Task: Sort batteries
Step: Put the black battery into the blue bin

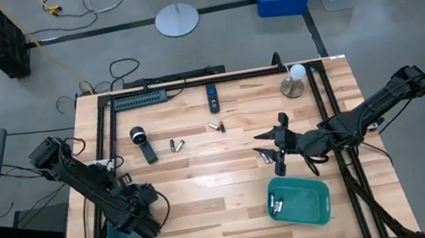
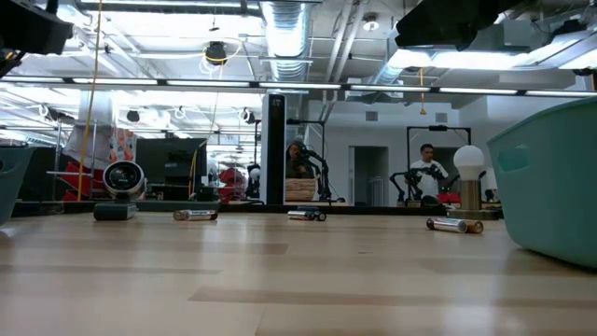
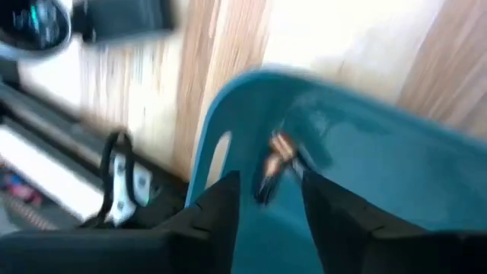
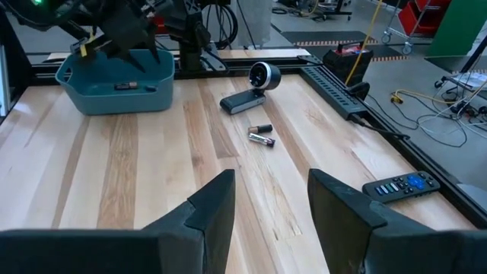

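Note:
My left gripper (image 3: 270,205) points steeply down into the left teal tray (image 3: 396,152), fingers open. Two batteries (image 3: 272,164), blurred, show just past the fingertips over the tray floor, narrower than the gap. My right gripper (image 4: 270,198) hovers open above the table's middle right (image 1: 275,147), holding nothing. Loose batteries lie on the wood (image 1: 175,144) (image 1: 215,125) (image 1: 265,156); the low view shows them lying on their sides (image 2: 194,215) (image 2: 454,224). The right teal tray (image 1: 317,209) holds a few batteries (image 1: 276,205).
A black stand with a round silver-faced head (image 1: 142,143) lies left of centre. A remote (image 1: 212,95) and a power strip (image 1: 139,100) are at the far edge, a round lamp (image 1: 295,78) at the far right. Black frame rails (image 1: 105,144) run along both table sides.

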